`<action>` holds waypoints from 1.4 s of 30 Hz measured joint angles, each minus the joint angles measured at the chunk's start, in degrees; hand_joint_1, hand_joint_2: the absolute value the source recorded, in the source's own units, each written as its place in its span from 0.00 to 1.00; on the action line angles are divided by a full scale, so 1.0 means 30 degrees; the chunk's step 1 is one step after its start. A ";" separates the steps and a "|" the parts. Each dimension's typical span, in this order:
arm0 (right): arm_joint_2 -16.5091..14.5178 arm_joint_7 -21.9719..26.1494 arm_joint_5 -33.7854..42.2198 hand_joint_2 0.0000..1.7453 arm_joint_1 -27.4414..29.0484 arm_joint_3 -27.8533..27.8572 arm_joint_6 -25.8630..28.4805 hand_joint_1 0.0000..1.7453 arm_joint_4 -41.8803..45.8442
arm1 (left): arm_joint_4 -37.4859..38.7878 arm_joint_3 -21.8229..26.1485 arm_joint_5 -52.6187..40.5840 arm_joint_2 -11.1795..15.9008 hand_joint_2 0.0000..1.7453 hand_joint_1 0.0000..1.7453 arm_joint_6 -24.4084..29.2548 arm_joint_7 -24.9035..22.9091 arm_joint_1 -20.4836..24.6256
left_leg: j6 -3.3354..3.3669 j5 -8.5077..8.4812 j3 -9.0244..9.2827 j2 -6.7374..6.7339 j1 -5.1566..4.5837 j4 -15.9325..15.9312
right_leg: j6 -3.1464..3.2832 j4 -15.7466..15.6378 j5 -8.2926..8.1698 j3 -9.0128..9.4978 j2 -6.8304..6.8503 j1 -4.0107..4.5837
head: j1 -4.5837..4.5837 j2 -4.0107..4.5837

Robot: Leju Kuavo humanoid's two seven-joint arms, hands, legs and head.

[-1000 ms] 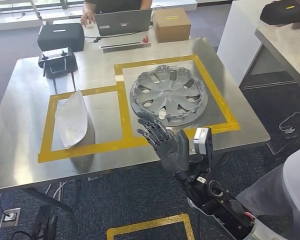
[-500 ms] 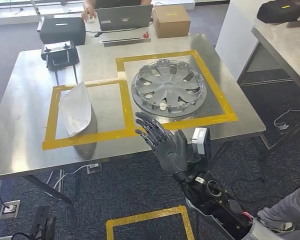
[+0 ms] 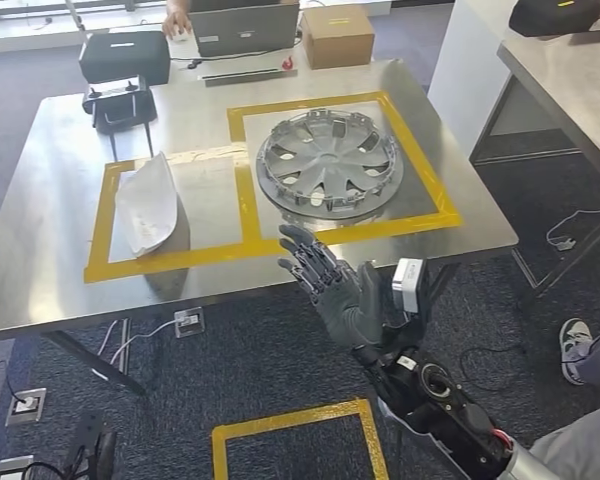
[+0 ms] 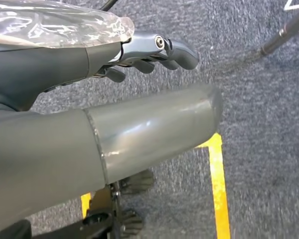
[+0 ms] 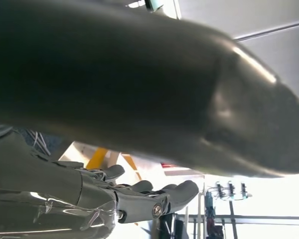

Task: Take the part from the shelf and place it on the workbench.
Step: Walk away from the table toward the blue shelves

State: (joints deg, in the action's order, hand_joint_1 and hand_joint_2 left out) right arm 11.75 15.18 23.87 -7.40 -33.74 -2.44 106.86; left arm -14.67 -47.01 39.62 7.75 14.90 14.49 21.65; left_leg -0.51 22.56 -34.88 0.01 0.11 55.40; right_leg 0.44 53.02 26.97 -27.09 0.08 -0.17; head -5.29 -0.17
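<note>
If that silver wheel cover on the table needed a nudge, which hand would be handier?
Probably the right hand: it is raised, fingers spread, just short of the wheel cover. The left hand hangs over the floor.

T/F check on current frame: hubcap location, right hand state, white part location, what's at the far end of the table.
1. The hubcap lies inside the right-hand yellow tape square on the workbench. True.
2. The right hand holds the hubcap. False: it is empty, fingers spread, near the table's front edge.
3. The white part lies in the left-hand tape square. True.
4. The cardboard box sits on the hubcap. False: it stands beyond the table's far edge, beside the laptop.
</note>
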 joint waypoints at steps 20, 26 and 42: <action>-0.0290 -0.0488 0.0497 0.00 -0.0203 0.0062 -0.0262 0.00 0.0000 | 0.0000 0.0000 -0.0006 0.0087 0.00 0.00 -0.0055 -0.0173 0.0095 | 0.0853 0.0360 0.0715 0.0023 0.0084 -0.0381 | -0.0812 0.6043 0.2449 -0.3579 0.0004 -0.0114 | -0.0080 0.0000; -0.0290 -0.0468 0.0506 0.00 -0.0236 0.0066 -0.0229 0.00 0.0013 | 0.0000 0.0000 -0.0029 0.0031 0.00 0.00 -0.0056 -0.0200 0.0097 | 0.0526 -0.0324 0.0039 0.0043 0.0094 -0.0386 | -0.0271 0.0570 0.0503 0.0329 -0.0055 0.0126 | -0.0150 0.0000; -0.0297 -0.0435 0.0530 0.00 -0.0227 0.0067 -0.0105 0.00 0.0007 | 0.0000 -0.0002 -0.0051 0.0080 0.00 0.00 -0.0031 -0.0195 0.0104 | -0.0251 0.1374 0.1839 0.0156 0.0294 -0.0045 | -0.0073 0.0467 -0.1620 -0.2071 0.0094 0.0079 | 0.0219 0.0000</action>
State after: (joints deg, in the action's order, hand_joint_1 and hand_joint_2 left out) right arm 10.86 13.87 25.46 -8.08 -33.53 -2.75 106.88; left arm -14.67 -47.02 39.47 7.99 14.81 13.91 21.96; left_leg -1.26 26.68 -29.36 0.48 0.99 55.26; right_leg 0.22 54.41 22.11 -33.31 0.36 0.07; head -4.63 -0.17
